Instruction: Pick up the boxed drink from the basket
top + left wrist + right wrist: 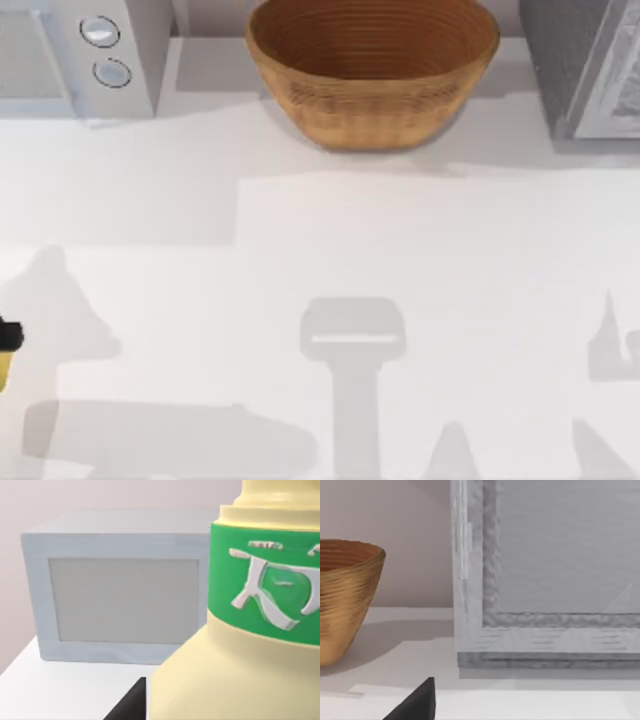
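Note:
The golden-brown woven basket [370, 110] stands at the back middle of the table, and its ribbed inside shows nothing in it; its side is also in the right wrist view [345, 595]. The boxed drink [235, 655], pale yellow with a green band bearing white characters, sits very close in the left wrist view. My left gripper [6, 340] is at the table's far left edge, shut on the drink, with a strip of yellow [3, 372] showing below it. One dark fingertip [417, 705] of my right gripper pokes in low over the table at the right.
A white box-shaped appliance with two round knobs [80, 50] stands at the back left, its front panel facing the left wrist camera [120, 600]. A grey appliance [590, 65] fills the back right corner, close to the right wrist camera [545, 580]. Arm shadows lie across the front.

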